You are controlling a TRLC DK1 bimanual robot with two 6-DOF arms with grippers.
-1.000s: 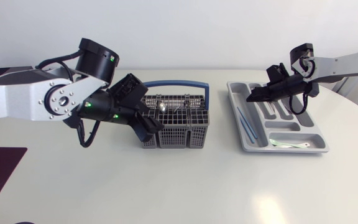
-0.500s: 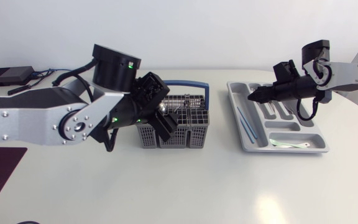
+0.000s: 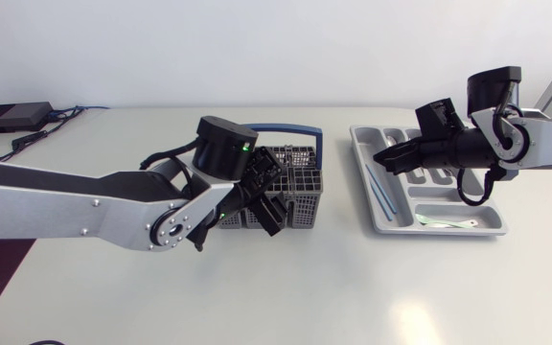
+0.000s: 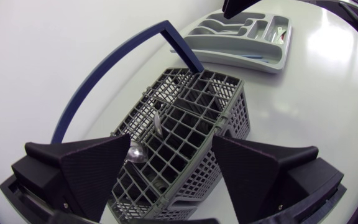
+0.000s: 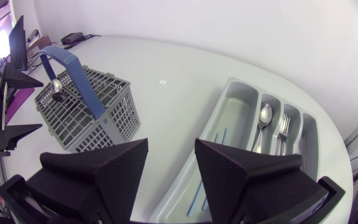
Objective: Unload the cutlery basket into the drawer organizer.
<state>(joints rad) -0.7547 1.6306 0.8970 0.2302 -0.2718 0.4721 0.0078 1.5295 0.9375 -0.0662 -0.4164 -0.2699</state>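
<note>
The cutlery basket [image 3: 303,192] stands mid-counter [image 3: 353,287]. Over the basket's left half hangs the left end effector [image 4: 173,180], fingers spread to either side. A spoon [image 4: 135,151] stands inside the basket, at its left end. Well to the basket's right lies the drawer organizer [image 3: 448,203]. The right end effector [image 3: 383,155] hovers over the organizer's edge nearest the basket. Two thin sticks lie in the compartment closest to the basket. Farther from the basket, another spoon [image 5: 264,118] and a fork [image 5: 283,130] lie in neighbouring slots.

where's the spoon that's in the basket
Left wrist view: the silver metal spoon stands in the grey plastic cutlery basket, just ahead of the left end effector.
</note>
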